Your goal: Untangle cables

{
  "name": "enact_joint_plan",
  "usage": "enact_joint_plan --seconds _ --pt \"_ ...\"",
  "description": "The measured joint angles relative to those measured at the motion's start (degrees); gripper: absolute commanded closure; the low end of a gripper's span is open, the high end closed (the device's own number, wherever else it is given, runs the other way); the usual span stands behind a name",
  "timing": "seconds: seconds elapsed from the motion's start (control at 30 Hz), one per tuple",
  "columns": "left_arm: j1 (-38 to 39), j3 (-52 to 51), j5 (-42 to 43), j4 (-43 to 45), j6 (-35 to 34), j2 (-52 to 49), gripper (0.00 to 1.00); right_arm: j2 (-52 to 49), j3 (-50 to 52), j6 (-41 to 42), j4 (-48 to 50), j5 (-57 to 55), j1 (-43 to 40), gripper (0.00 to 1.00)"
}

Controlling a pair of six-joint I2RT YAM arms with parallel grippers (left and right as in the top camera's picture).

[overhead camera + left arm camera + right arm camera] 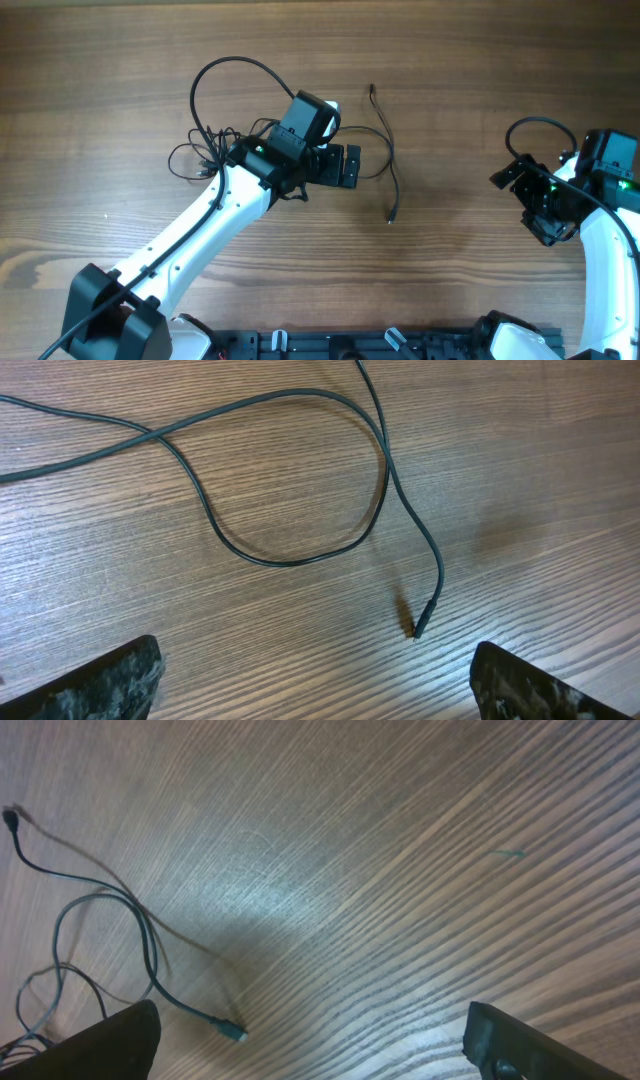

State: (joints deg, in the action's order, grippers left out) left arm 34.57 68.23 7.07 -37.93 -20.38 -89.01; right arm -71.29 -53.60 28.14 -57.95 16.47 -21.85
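Note:
The cables are thin black cords on the wooden table. A knotted bundle [205,150] lies left of my left wrist, with a loop [232,64] arching above it. One loose cord [388,150] runs from a plug end at the top down to another plug end [391,218]. My left gripper [350,167] is open beside that cord. In the left wrist view, a cord loop [290,560] and its plug end [418,628] lie ahead of the open left gripper [320,695], which holds nothing. My right gripper [525,205] is open far to the right. Its wrist view shows the right gripper [315,1050] empty and a plug end [235,1033] by the left finger [100,1045].
The wood-grain table [120,60] fills every view. My left arm [180,240] crosses from the bottom left toward the middle. The right arm [600,230] stands at the right edge with its own thicker black cable [535,125]. A black rail [380,345] runs along the front edge.

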Motion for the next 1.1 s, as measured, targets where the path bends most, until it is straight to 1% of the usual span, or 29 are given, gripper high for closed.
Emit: enact_joint_plan --seconds 1.0,1.1 --pt "0.00 0.00 0.00 0.00 0.00 0.00 0.00 0.00 0.33 -0.42 -1.62 0.00 0.00 0.01" --pt "0.00 0.00 -0.02 1.95 0.00 0.00 0.00 0.00 0.33 -0.42 -1.36 0.00 0.00 0.00"
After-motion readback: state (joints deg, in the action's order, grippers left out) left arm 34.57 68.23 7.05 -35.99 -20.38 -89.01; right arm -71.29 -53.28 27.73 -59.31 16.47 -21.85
